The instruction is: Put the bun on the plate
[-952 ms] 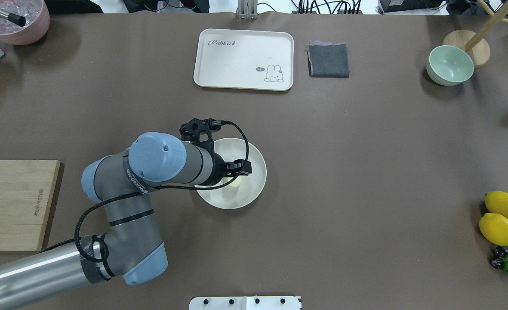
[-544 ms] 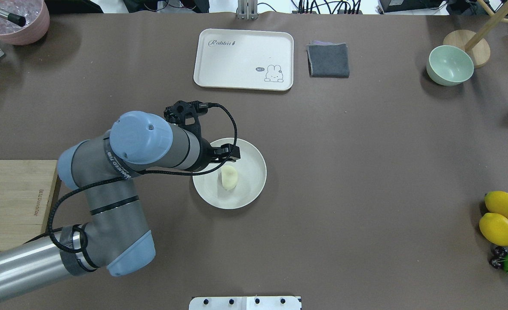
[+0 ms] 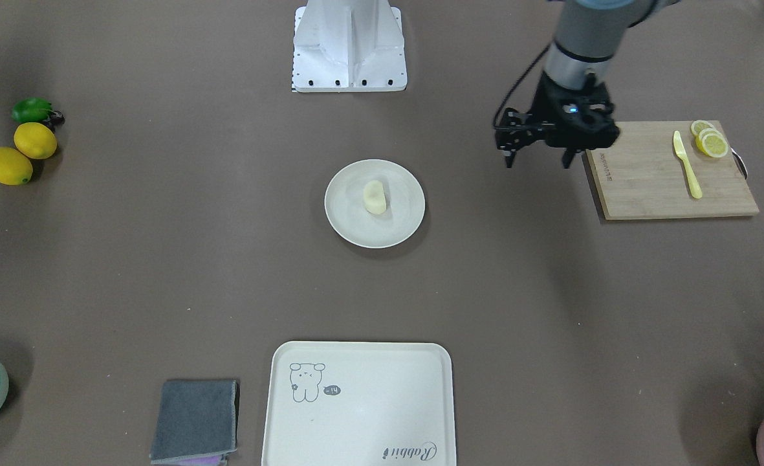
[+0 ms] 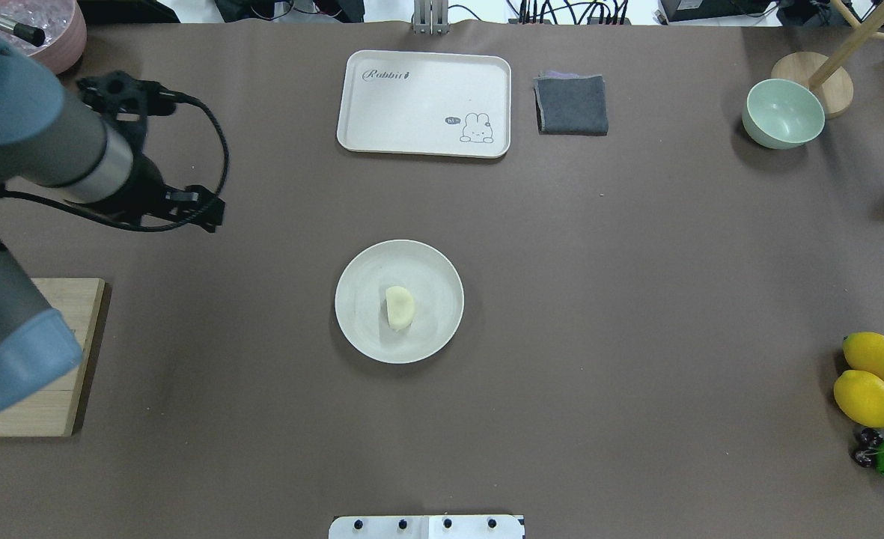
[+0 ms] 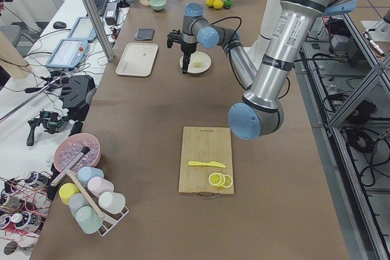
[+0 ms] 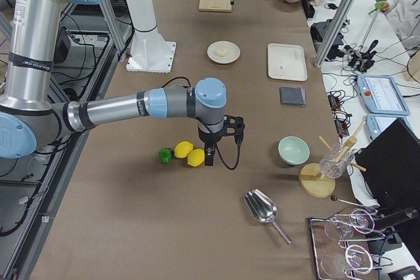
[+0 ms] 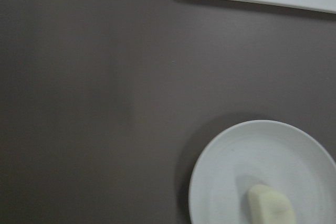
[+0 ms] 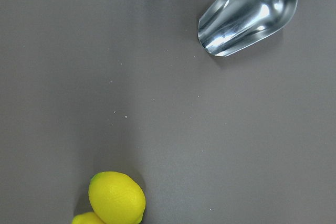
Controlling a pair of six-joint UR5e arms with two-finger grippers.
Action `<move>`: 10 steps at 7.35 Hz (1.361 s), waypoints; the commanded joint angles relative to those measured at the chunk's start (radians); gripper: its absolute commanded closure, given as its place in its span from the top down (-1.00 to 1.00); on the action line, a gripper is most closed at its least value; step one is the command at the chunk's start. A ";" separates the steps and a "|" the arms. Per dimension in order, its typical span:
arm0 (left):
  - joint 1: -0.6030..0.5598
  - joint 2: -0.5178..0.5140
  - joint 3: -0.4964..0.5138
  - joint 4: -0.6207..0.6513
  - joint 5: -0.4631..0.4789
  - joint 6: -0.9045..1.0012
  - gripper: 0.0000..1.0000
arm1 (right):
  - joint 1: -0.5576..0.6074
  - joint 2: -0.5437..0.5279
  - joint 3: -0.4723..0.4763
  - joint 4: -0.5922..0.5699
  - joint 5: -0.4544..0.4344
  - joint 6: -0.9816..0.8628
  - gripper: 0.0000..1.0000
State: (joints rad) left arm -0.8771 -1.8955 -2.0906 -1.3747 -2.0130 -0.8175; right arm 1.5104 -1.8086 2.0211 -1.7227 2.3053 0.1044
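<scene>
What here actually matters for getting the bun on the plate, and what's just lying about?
Part of the job: bun, plate, left gripper.
Just lying about: rabbit tray, grey cloth, green bowl, lemons, cutting board, lemon slices, yellow knife, metal scoop.

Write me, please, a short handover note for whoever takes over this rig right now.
Left claw: open and empty, up beside the cutting board, away from the plate.
Right claw: by the lemons; open and empty.
Bun lies on the plate mid-table, no claw touching it.
Done: bun placed. Left: likely nothing but parking the arms.
</scene>
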 commanded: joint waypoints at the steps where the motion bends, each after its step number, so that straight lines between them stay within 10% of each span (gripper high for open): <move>1: -0.313 0.151 0.044 0.011 -0.178 0.449 0.95 | 0.011 -0.011 -0.013 0.000 -0.003 0.000 1.00; 7: -0.777 0.294 0.357 0.008 -0.239 1.298 0.95 | 0.016 -0.003 -0.042 0.002 -0.004 0.000 1.00; 10: -0.801 0.367 0.353 -0.015 -0.346 1.226 0.95 | 0.020 -0.005 -0.038 0.002 -0.001 0.000 1.00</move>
State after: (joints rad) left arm -1.6685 -1.5573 -1.7224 -1.3784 -2.3406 0.4141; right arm 1.5282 -1.8131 1.9823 -1.7211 2.3026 0.1043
